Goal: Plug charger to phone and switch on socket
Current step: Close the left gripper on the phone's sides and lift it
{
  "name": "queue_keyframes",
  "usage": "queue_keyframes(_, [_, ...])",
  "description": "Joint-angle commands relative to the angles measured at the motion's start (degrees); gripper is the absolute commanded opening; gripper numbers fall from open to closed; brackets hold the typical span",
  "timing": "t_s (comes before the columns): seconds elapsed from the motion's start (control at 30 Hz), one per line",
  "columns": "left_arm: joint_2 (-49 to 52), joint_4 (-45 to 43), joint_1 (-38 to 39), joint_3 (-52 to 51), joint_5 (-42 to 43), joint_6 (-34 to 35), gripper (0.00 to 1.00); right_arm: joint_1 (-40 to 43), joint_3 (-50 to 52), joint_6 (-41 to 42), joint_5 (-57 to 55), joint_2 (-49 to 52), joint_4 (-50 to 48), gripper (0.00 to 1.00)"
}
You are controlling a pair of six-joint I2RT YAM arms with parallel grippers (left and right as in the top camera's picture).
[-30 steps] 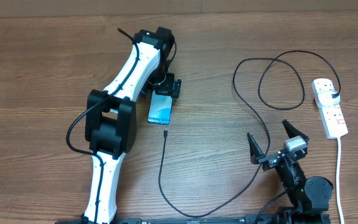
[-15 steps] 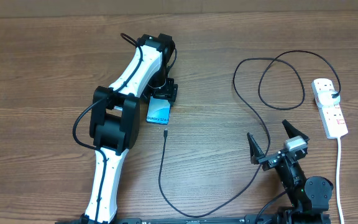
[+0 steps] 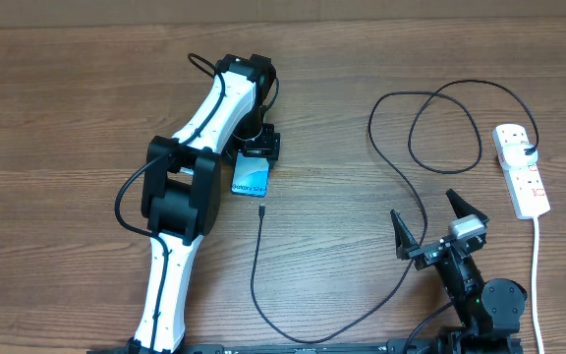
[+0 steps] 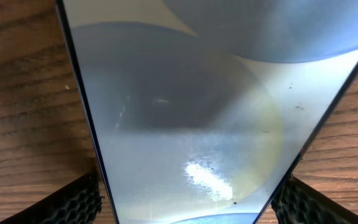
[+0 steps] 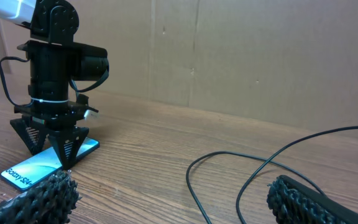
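The phone (image 3: 251,178) lies flat on the table, its light blue screen up. My left gripper (image 3: 259,144) stands over its far end, and in the left wrist view the screen (image 4: 185,112) fills the frame between the black fingers (image 4: 73,202), which press its long edges. The charger (image 3: 255,270) is a thin black cable. Its connector tip (image 3: 261,209) lies just below the phone, apart from it. The cable loops right and up to a black plug in the white socket (image 3: 522,177). My right gripper (image 3: 430,228) rests open near the front edge, holding nothing.
The socket's thick white cord (image 3: 536,285) runs down the right edge of the table. Cable loops (image 5: 229,163) lie on the wood in front of my right gripper (image 5: 176,205). A cardboard wall (image 5: 260,56) closes the far side.
My left gripper's jaws have come in from wide open onto the phone's sides, and the left arm shifted slightly. The right arm, the cable and the socket have not moved.
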State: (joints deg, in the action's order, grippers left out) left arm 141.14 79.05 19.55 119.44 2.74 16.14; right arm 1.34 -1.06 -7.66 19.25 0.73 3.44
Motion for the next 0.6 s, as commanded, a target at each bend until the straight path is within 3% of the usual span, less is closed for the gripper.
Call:
queue_keyframes(0.0, [1.49,0.15,0.85,0.72,-0.17,0.79,0.84,-0.48,0.61,0.09,-0.13,-0.57,-0.28,1.00])
queue_keyframes(0.33, [-3.93,-2.82,0.72,0.85,-0.48,0.44,0.92,-0.48,0.61,0.09,-0.13,-0.57,-0.28,1.00])
queue_keyframes(0.43, [-5.92,-2.93,0.79,0.85,-1.86,0.15,1.00,-0.48,0.61,0.09,-0.13,-0.57,-0.28,1.00])
queue_keyframes(0.57, [-6.97,-2.80,1.14,0.85,-2.08,-0.11,1.00,-0.48,0.61,0.09,-0.13,-0.57,-0.28,1.00])
